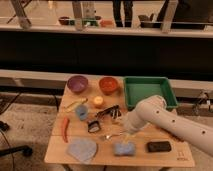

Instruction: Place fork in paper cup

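Claw (128, 133) is down low over the front half of the table (60, 154), just above the blue sponge, at the end of the white arm (165, 120) that reaches in from the right. Honestly it's wide, not gripping anything. The fork (111, 135) lies flat on the wood right at its left side, handle end toward the claw; whether they're actually touching I can't say.

Rest of the stuff, big to small: green tray (149, 92) at the back right, partly behind the arm. Grey-blue cloth (81, 149) at the front left corner. Purple bowl (77, 83) and orange bowl (108, 84) side by side along the back edge. Blue sponge (123, 148) at the front, a black block (159, 146) to its right. Red chili (64, 129) near the left edge. Dark black-handled utensils (110, 111) mid-table, with a small orange fruit (98, 101) just behind them.
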Robot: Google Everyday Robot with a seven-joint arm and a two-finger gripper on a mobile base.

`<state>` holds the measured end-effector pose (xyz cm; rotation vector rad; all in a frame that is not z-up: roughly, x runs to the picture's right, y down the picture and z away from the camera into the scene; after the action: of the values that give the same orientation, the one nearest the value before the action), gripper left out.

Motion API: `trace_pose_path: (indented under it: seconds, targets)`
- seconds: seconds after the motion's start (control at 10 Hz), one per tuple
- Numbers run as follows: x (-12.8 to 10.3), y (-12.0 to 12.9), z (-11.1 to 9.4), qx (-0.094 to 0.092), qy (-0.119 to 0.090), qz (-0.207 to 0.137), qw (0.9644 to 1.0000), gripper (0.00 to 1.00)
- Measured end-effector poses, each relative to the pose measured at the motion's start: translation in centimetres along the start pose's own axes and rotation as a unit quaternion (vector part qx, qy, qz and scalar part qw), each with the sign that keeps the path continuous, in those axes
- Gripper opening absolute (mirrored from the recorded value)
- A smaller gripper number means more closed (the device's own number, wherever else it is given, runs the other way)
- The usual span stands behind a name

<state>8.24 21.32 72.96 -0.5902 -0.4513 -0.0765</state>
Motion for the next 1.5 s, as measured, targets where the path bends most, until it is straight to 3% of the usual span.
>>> trace_pose_path:
  seconds: [1.2,1.5]
  targets:
    - [0.16,-0.06,0.10,-0.001,0.001,0.003,1.0000,0.54]
    - [0.56,-0.49,0.91,-0.007,0.004,0.005,1.0000,0.54]
